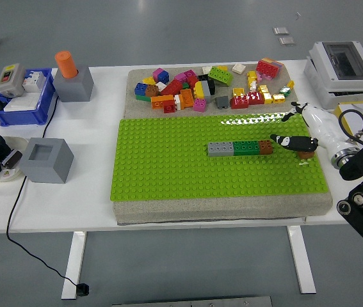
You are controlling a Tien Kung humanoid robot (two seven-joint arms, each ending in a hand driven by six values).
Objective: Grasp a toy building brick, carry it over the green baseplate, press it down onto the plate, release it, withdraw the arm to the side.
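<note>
Sitting flush on the plate [168, 160], the brown brick [266, 147] ends a short row with the gray brick [220, 149] and green brick [246, 148] at its 9 o'clock, so I judge the pressing and the letting-go done. My right hand [306, 131] is at the brick's 3 o'clock, near the plate's right edge and clear of the brick; my fingers [286, 141] are loosely spread and hold nothing, one dark tip pointing back toward the row. What I reckon is left is drawing the arm off fully to the side. The heap of loose bricks [210, 86] lies on the mat at 12 o'clock of the plate. My left hand is out of sight.
</note>
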